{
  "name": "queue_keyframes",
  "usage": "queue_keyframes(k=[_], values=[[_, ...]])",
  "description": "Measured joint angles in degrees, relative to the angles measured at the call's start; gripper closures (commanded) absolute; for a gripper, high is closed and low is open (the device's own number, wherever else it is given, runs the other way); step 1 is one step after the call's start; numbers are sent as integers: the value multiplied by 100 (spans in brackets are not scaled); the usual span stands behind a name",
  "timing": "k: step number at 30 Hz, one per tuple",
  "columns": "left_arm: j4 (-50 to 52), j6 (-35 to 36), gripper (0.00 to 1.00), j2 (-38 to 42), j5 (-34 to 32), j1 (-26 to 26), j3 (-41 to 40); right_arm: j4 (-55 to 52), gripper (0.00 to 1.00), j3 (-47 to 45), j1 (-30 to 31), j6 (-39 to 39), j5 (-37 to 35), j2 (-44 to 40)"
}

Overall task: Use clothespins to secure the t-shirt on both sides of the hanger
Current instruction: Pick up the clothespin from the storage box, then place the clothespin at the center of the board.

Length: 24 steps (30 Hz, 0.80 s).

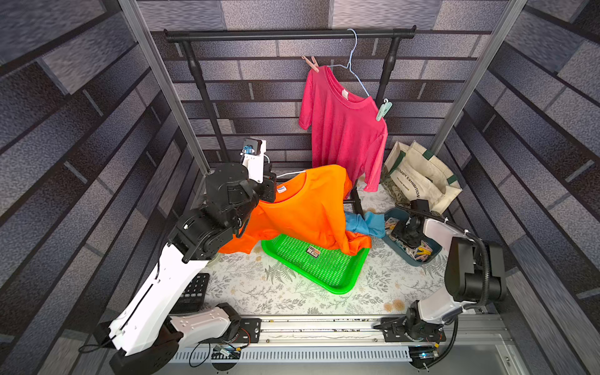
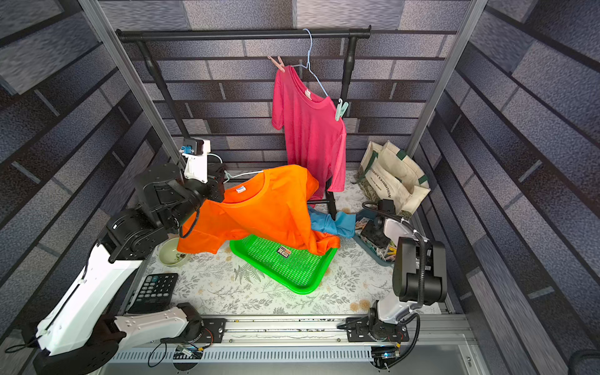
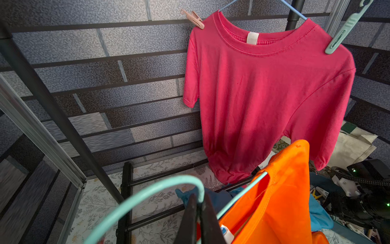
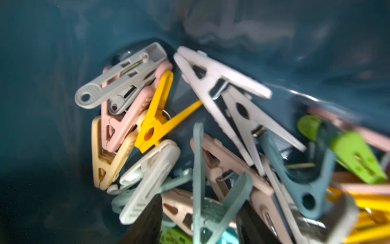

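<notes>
The step in hand is fetching a peg for the orange t-shirt [image 1: 308, 207], which has no peg visible on either shoulder.

Taking the green tray [image 1: 324, 269] as the marker, the shirt hangs on a mint hanger [image 3: 147, 190] above the tray's far edge, and its hem trails onto the tray's far right corner. The left gripper [image 3: 199, 200] is up beyond the tray's far left corner, its jaws clenched on the hanger's wire just below the hook.

The clothespins [image 4: 156, 118] lie heaped in a dark blue bin [image 4: 42, 95] just beside the tray's right side, on the counter. The right gripper [image 4: 199, 203] is down inside that bin. Its jaws stand apart with a pale green peg [image 4: 199, 169] between them. The right wrist view is blurred, but they do not pinch it yet.

Well beyond the tray, a pink t-shirt [image 1: 344, 130] hangs from the black rail [image 1: 285, 34] with a peg on each shoulder, so that one looks finished.

The next move calls for closing on one peg by its handle end, so the squeeze opens its mouth, and lifting it clear of the tangled neighbours. It then has to go to the orange shirt's shoulder seam over the hanger wire while the left arm keeps the hanger steady.
</notes>
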<state>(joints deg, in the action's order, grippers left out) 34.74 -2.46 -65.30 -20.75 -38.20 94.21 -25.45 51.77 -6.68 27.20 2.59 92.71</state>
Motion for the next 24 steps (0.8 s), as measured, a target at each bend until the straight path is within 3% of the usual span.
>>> queue_keyframes(k=[2,8,13,24], values=[[11,-59,96,0,4,72,-101,166,66,4,-2,46,118,59],[83,-179,96,7,90,223,-181,341,77,2,-22,98,181,22],[83,-260,96,11,120,229,-184,254,81,0,-22,57,181,-461],[79,-409,95,0,422,229,-188,-605,80,-321,76,-68,535,-2553]])
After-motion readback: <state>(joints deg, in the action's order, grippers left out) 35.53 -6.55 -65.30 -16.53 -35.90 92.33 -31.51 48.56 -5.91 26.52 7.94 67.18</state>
